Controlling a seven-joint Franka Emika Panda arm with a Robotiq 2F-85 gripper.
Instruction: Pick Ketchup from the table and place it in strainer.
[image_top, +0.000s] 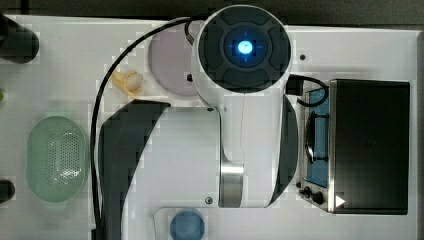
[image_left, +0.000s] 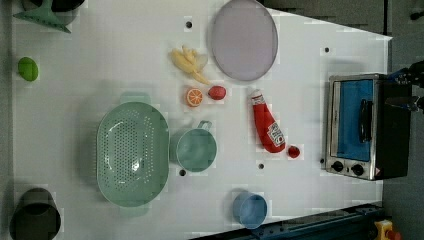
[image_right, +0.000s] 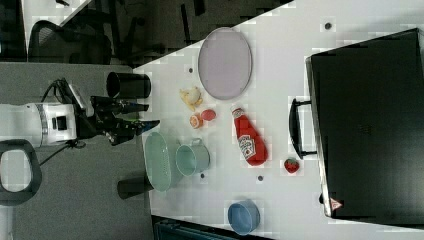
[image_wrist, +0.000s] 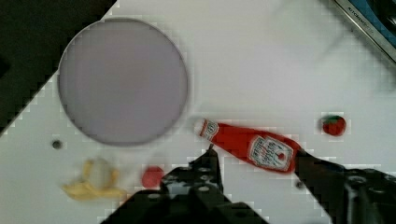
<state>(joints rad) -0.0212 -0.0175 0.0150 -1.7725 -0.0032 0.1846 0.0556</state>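
The Ketchup, a red squeeze bottle with a white cap and label, lies flat on the white table between the purple plate and the toaster oven, also seen in the right view. In the wrist view my gripper is open, one dark finger at each end of the Ketchup. The right view shows the gripper well away from the tabletop, nothing between its fingers. The pale green strainer sits empty at the left view's left, beside a green cup, and appears in the top view too.
A toaster oven stands at the left view's right. A green cup with handle, blue bowl, purple plate, strawberry, orange half, red fruit and banana lie around the bottle.
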